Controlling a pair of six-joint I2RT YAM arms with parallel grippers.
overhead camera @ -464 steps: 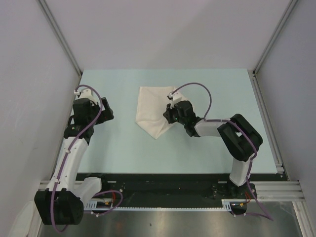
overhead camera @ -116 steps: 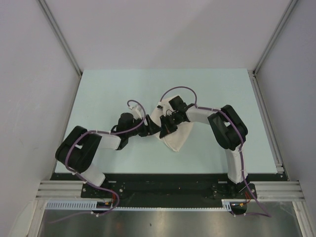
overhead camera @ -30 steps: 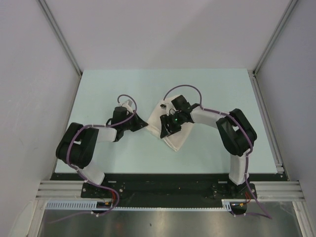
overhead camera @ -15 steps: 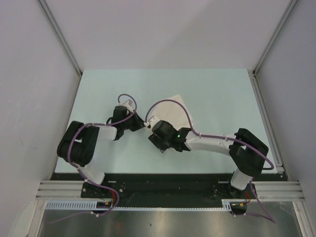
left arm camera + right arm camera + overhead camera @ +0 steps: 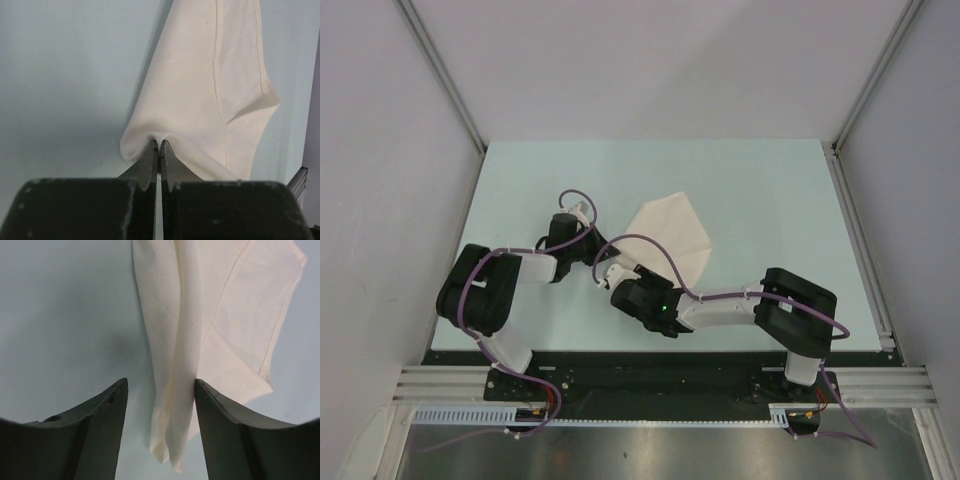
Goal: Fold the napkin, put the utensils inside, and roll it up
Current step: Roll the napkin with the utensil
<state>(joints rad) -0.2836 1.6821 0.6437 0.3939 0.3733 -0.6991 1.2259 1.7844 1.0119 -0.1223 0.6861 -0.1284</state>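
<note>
Left fingers (image 5: 151, 162): pinched shut on the napkin (image 5: 210, 90) at its bunched edge.
Right fingers (image 5: 116, 397): spread, napkin's narrow end between them.
Napkin: fans toward 1 o'clock over the table (image 5: 770, 200).

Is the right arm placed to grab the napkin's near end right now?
Probably yes: the right gripper stands open with its jaws either side of the napkin's bunched end, nothing else between them. The left gripper pinches the cloth elsewhere.

Both arms (image 5: 720, 305) are white links and black joints, trailing looped purple cables (image 5: 638, 238).
</note>
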